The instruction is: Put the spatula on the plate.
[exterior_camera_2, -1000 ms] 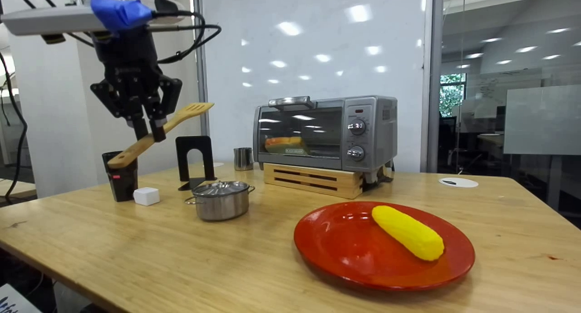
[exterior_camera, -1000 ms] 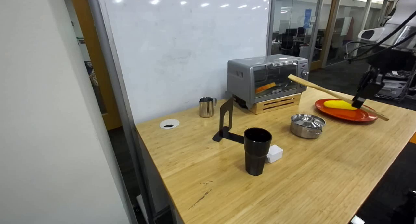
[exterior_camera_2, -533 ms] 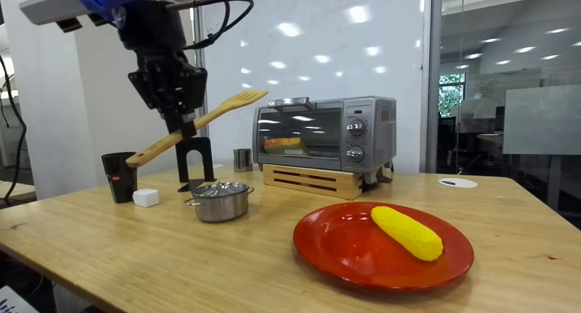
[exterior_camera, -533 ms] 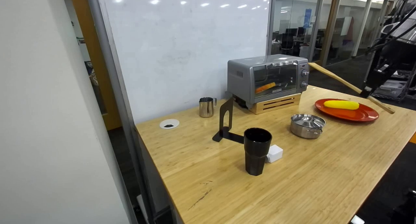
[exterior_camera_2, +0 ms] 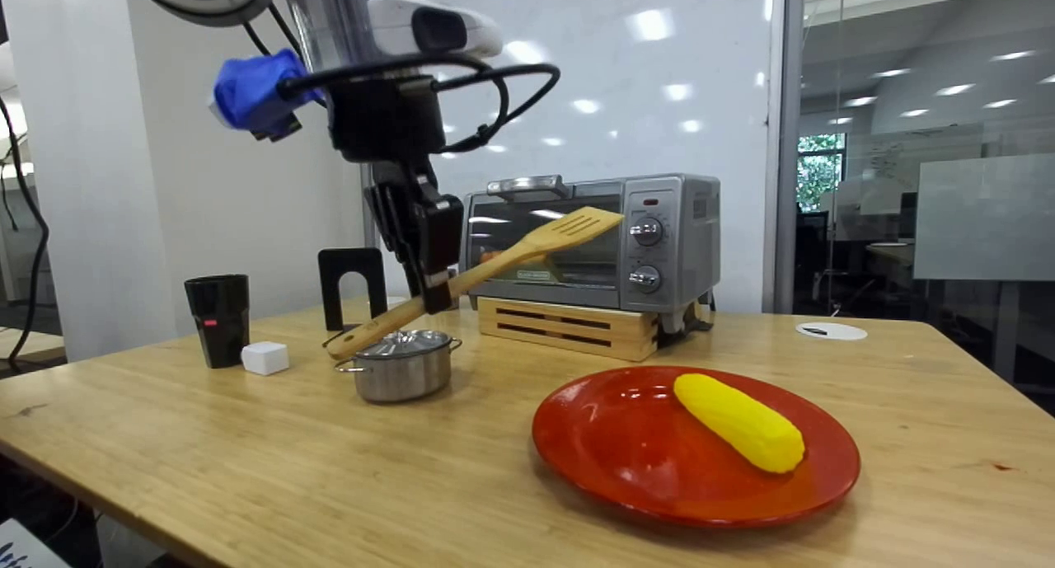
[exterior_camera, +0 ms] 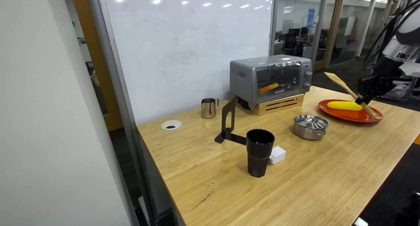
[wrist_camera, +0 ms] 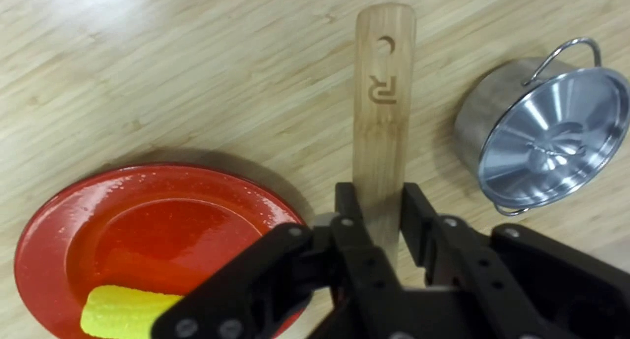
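The light tan wooden spatula (exterior_camera: 342,84) is held in the air by my gripper (exterior_camera: 361,102), which is shut on its handle. In an exterior view the spatula (exterior_camera_2: 527,251) is tilted, slotted head up to the right, handle end low in front of the metal pot. My gripper (exterior_camera_2: 433,300) there is left of the red-orange plate (exterior_camera_2: 626,461). In the wrist view the handle of the spatula (wrist_camera: 383,117) runs between both fingertips of my gripper (wrist_camera: 378,189). The plate (wrist_camera: 172,240) lies on the table to the left; the slotted head is out of view there.
A yellow corn-like item (exterior_camera_2: 742,424) lies on the plate. A lidded metal pot (exterior_camera_2: 404,374) stands near the gripper, also in the wrist view (wrist_camera: 546,142). A toaster oven (exterior_camera_2: 593,246) stands behind. A black cup (exterior_camera: 259,154), white block (exterior_camera: 277,154), bookend (exterior_camera: 226,121) and metal pitcher (exterior_camera: 208,108) are farther off.
My gripper has carried the spatula rightward in an exterior view. The arm has turned and the spatula's angle has changed. The plate has not moved.
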